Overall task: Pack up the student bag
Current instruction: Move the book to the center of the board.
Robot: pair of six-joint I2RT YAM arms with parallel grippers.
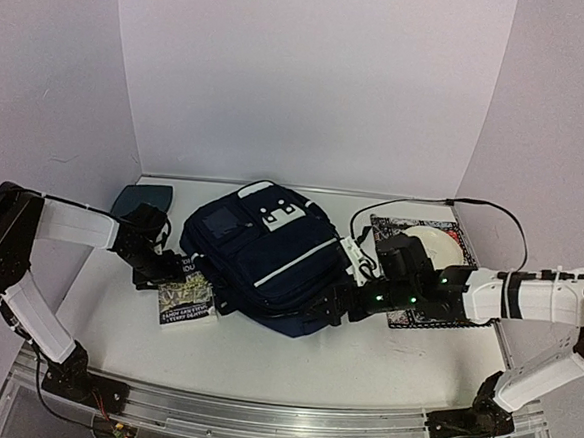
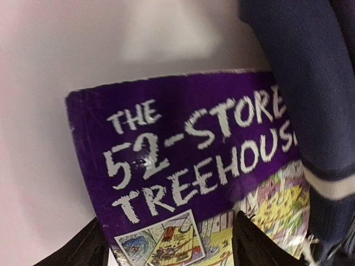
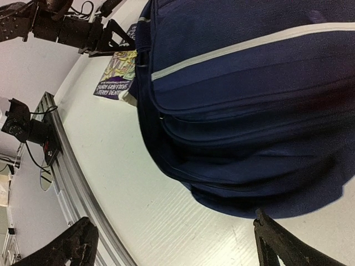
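Note:
The student bag (image 1: 265,252), dark navy with a thin white stripe and white patches, lies in the middle of the table. A purple-covered book, "The 52-Storey Treehouse" (image 2: 188,155), lies flat at its left side (image 1: 184,297), one edge tucked under the bag's fabric (image 2: 299,83). My left gripper (image 2: 169,249) hovers low over the book's end, jaws apart: one finger (image 2: 83,249) is off the cover's edge, the other (image 2: 255,244) is over the cover. My right gripper (image 3: 175,249) is open beside the bag's near right corner (image 3: 249,100), with only bare table between its fingers.
A dark teal flat pad (image 1: 141,200) lies at the back left. A patterned mat (image 1: 454,230) with a white plate (image 1: 433,239) sits at the right, under my right arm. A black cable (image 1: 473,204) runs along the back right. A metal rail (image 1: 258,417) borders the near edge.

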